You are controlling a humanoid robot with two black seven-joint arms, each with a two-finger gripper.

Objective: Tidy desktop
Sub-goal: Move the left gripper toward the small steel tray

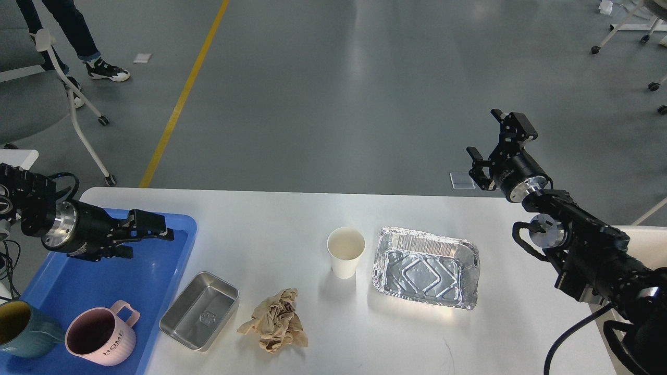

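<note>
The white desktop (281, 213) carries a blue tray (104, 291) at its left. In the tray's near end stand a pink mug (101, 338) marked HOME and a teal mug (21, 328). My left gripper (150, 242) hovers open and empty above the tray's far end, well apart from both mugs. On the desktop lie a steel tin (200, 310), a crumpled brown paper (275, 322), a white paper cup (345, 251) and a foil tray (426, 266). My right gripper (484, 134) is open and empty, raised beyond the desktop's far right edge.
A wheeled chair (36, 88) and a person's legs (78, 36) are on the floor at the far left. A small white table corner (18, 156) sits behind my left arm. The yellow floor line (185, 94) runs behind the desktop.
</note>
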